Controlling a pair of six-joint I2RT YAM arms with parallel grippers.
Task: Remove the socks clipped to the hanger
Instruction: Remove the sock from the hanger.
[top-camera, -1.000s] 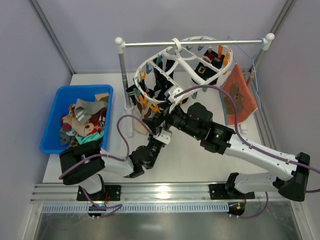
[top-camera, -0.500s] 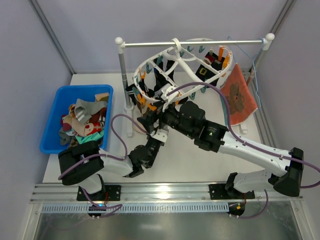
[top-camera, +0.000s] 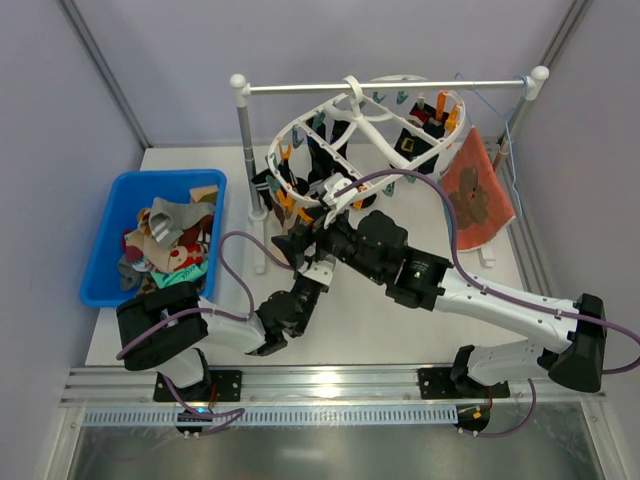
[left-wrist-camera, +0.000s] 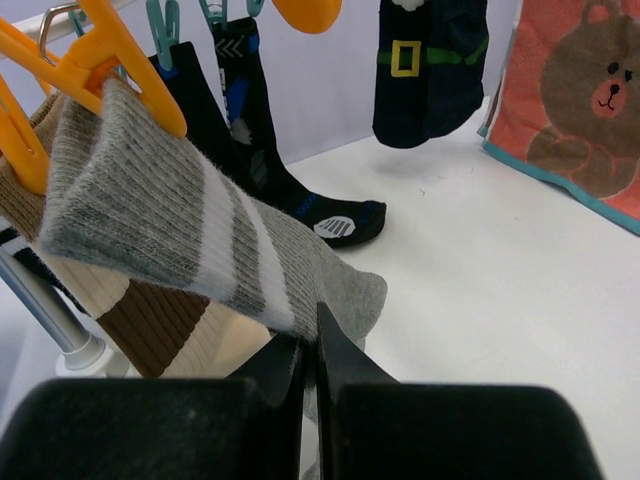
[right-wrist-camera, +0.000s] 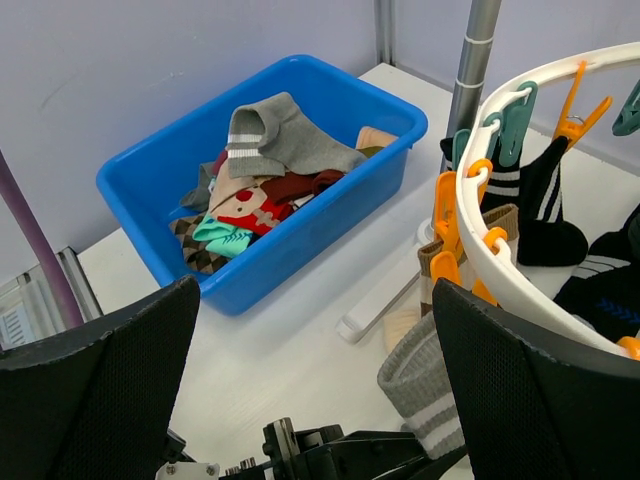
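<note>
The white oval hanger (top-camera: 300, 122) hangs from the rail with orange and teal clips. A grey sock with white stripes (left-wrist-camera: 180, 220) is held by an orange clip (left-wrist-camera: 110, 80) at its cuff. My left gripper (left-wrist-camera: 310, 335) is shut on the sock's lower end, under the hanger's near-left rim (top-camera: 300, 248). A brown and beige sock (left-wrist-camera: 150, 320) hangs behind it. Black socks (left-wrist-camera: 260, 150) and a navy sock with a yellow buckle (left-wrist-camera: 425, 70) stay clipped. My right gripper (right-wrist-camera: 315, 290) is open and empty just above the left gripper (top-camera: 320, 215), beside the rim (right-wrist-camera: 540, 310).
A blue bin (top-camera: 105, 200) with several loose socks stands at the left. The rail stand (top-camera: 390, 87) has a grey post (top-camera: 246, 150) by the hanger. An orange bear cloth (top-camera: 478, 195) on a blue wire hanger (top-camera: 490, 105) hangs at the right.
My right arm has moved left and closer to the hanger's near-left rim. The left gripper has stayed in place, shut on the grey sock.
</note>
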